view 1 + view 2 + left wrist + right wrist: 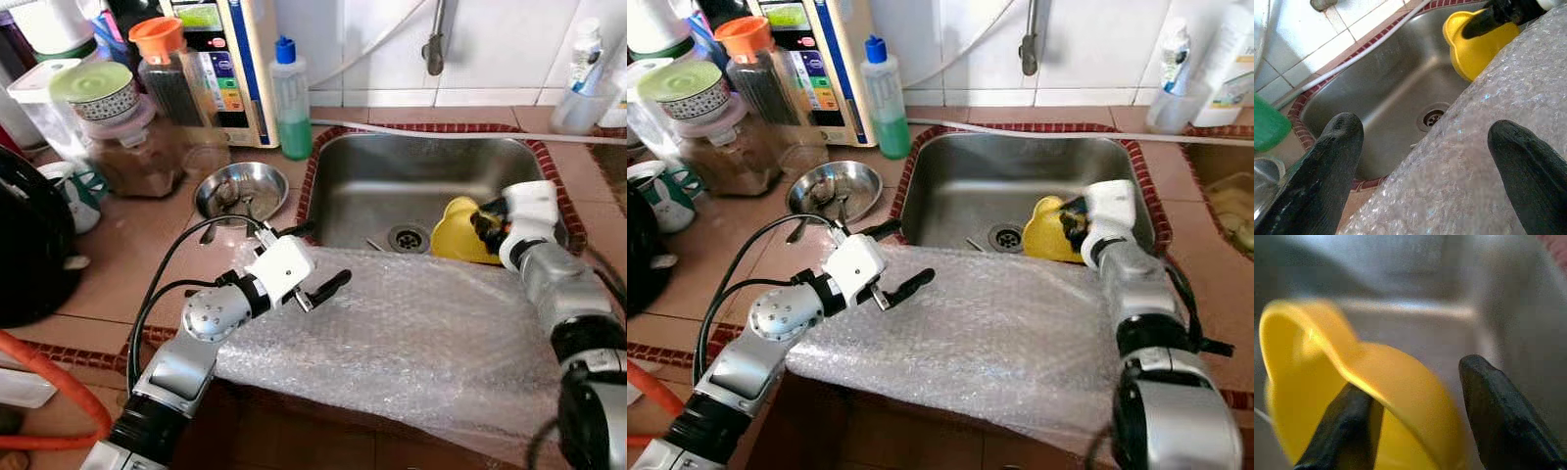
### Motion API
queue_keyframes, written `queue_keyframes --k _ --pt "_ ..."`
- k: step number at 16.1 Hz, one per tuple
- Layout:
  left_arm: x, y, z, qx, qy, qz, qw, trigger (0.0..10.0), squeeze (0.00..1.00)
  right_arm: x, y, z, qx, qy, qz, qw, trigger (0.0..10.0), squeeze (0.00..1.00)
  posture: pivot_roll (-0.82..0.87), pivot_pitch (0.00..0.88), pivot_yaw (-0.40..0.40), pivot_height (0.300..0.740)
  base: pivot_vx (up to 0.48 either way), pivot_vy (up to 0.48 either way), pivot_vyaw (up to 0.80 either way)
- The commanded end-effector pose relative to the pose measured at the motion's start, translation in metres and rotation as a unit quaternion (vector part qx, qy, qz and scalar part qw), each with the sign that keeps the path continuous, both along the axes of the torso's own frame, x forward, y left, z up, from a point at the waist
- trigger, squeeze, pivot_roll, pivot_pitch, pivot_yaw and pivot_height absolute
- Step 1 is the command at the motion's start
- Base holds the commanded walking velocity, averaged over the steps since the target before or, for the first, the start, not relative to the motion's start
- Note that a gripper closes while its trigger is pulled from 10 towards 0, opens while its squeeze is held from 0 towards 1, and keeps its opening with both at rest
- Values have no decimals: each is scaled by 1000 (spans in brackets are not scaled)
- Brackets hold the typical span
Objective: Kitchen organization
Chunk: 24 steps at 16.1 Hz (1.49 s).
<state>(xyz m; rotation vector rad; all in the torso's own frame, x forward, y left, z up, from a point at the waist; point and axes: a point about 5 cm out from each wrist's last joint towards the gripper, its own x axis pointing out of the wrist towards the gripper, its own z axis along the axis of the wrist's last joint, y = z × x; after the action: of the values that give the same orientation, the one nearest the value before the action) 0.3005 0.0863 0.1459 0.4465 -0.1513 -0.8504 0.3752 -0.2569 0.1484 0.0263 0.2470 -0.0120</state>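
Note:
A yellow bowl (456, 235) stands tilted on its edge in the steel sink (421, 166), near the drain. My right gripper (482, 225) reaches into the sink, and its fingers straddle the bowl's rim (1376, 382): one finger inside, the other outside with a gap, so it is open. A sheet of bubble wrap (411, 333) lies draped over the sink's front edge. My left gripper (315, 259) hovers open just above the sheet's left end, with nothing between its fingers (1327, 161).
A small steel bowl (241, 189) holding utensils sits left of the sink. Behind it stand a green soap bottle (291, 98), several jars (137, 147) and a water appliance (230, 59). A black kettle (29, 245) is at far left; the faucet (434, 44) hangs over the sink.

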Motion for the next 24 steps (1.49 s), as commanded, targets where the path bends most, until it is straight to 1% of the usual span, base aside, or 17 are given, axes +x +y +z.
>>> queue_keyframes --k 1,2,4,5,7,8,9,10,12,13,14,15,17,20,22,23,24 --pt "2 3 2 8 -4 5 1000 10000 259 3 5 1 75 -3 -4 997 10000 1000 -276 99 147 740 0 0 0" --pt "1 3 2 8 -4 5 1000 10000 208 3 2 4 81 -11 -13 997 10000 1000 -276 99 145 740 0 0 0" --pt "1 3 1 8 -4 6 1000 10000 47 3 -5 12 -4 -45 -16 999 10000 1000 -275 98 145 740 0 0 0" --pt "1 3 1 8 -3 6 1000 10000 0 3 -7 17 6 -63 -23 998 10000 1000 -275 98 145 740 0 0 0" --pt "1 3 1 9 -3 6 1000 10000 0 3 -15 31 -73 -92 -46 992 10000 1000 -275 99 147 740 0 0 0" --pt "0 2 0 10 -3 3 1000 10000 0 3 -4 17 -113 -42 17 993 10000 1000 -278 99 150 740 0 0 0" --pt "-1 1 0 11 -3 2 1000 10000 0 3 -3 14 -103 -32 15 994 10000 1000 -277 99 150 740 0 0 0" --pt "0 1 0 11 -3 1 1000 10000 0 1 5 2 -99 12 51 994 10000 1000 -279 99 152 740 0 0 0" --pt "0 1 0 12 -4 2 1000 10000 0 0 2 1 -155 11 39 987 10000 1000 -276 101 150 740 0 0 0" --pt "0 1 1 13 -5 2 1000 10000 0 1 7 0 -116 25 69 991 10000 1000 -276 102 151 740 0 0 0" --pt "0 1 0 13 -4 2 1000 10000 0 2 3 5 -158 12 59 986 10000 1000 -274 102 149 740 0 0 0" --pt "0 1 0 13 -4 2 1000 10000 0 3 2 8 -137 10 57 989 10000 1000 -274 102 149 740 0 0 0" --pt "-1 1 -1 13 -3 2 1000 10000 0 4 0 16 -172 -18 39 984 10000 1000 -276 101 149 740 0 0 0" --pt "5 4 2 8 -16 29 999 10000 0 4 15 19 -144 -54 69 986 10000 1000 -277 100 147 740 0 0 0" --pt "14 10 13 -18 -37 70 997 10000 0 0 42 22 -142 -109 114 977 10000 859 -280 101 149 740 0 0 0" --pt "18 12 20 -36 -47 86 995 10000 0 -4 55 21 -141 -124 140 972 10000 510 -284 99 147 740 0 0 0" --pt "23 15 28 -59 -57 113 990 10000 0 -10 70 19 -144 -137 170 965 10000 67 -285 96 145 740 0 0 0"
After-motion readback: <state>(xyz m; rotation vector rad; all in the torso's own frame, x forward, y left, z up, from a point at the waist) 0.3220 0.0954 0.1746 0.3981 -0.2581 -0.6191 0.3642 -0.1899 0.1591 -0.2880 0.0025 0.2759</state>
